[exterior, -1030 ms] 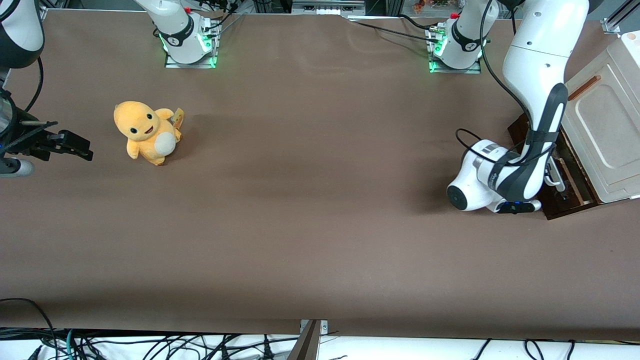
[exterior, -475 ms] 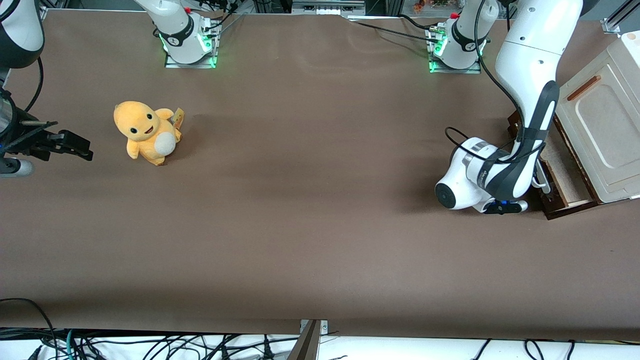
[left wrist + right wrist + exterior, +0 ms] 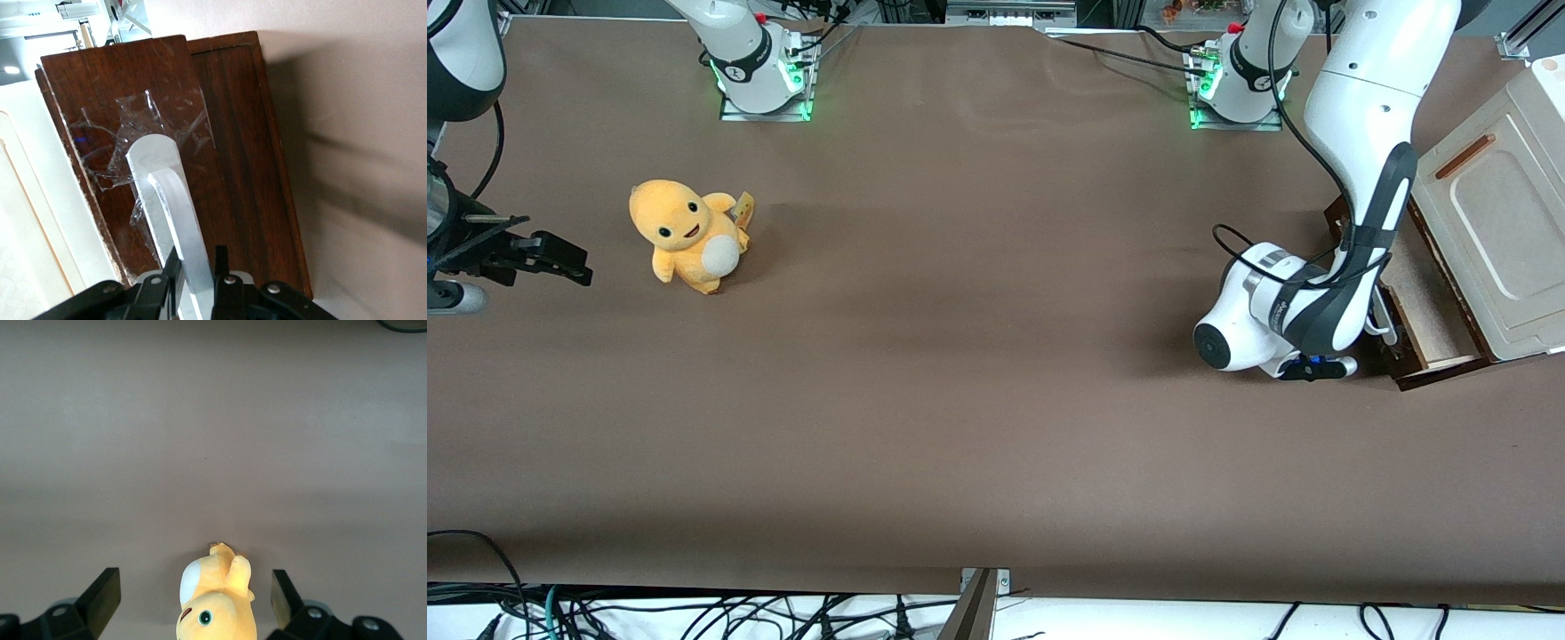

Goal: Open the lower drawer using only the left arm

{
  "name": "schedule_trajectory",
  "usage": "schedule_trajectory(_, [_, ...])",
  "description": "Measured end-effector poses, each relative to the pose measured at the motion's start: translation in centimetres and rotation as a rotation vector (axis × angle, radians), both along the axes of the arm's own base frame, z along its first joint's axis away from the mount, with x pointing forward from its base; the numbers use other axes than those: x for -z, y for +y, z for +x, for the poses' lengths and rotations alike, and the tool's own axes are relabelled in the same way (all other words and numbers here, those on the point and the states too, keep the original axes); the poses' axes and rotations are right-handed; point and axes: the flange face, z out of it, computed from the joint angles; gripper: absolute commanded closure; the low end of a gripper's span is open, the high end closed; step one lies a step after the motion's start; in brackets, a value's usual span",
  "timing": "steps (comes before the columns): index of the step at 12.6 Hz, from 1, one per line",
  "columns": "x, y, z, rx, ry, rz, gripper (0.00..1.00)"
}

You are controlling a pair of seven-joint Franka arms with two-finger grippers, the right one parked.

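Note:
The lower drawer [image 3: 1424, 302] stands partly pulled out of the cream cabinet [image 3: 1525, 293], with its pale beige inside showing. In the left wrist view its dark brown wood front [image 3: 127, 107] carries a long white bar handle [image 3: 167, 193] over a patch of clear tape. My gripper [image 3: 197, 257] is shut on that handle, one black finger [image 3: 221, 257] on each side of the bar. In the front view the left arm's white wrist [image 3: 1249, 311] lies low over the table in front of the drawer, and the forearm hides the gripper itself.
The cabinet's upper panel has a thin brown slot handle [image 3: 1464, 156]. A dark wood base board [image 3: 250, 153] lies under the drawer. An orange plush toy [image 3: 687, 233] sits toward the parked arm's end. Two arm bases [image 3: 763, 67] [image 3: 1240, 76] stand farthest from the front camera.
The drawer has slid farther out of the cabinet, toward the parked arm's end, showing more of its beige inside. The left arm's wrist moved the same way with the handle.

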Motion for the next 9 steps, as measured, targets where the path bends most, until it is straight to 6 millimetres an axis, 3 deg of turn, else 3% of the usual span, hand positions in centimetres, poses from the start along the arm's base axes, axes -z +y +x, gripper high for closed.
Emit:
schedule_trajectory(1, [-0.1, -0.1, 0.0, -0.001, 0.000, -0.005, 0.01])
schedule_trajectory(6, [-0.5, -1.2, 0.2, -0.003, 0.011, -0.045, 0.00])
schedule_trajectory(9, [-3.4, -2.8, 2.0, -0.054, -0.057, -0.149, 0.00])
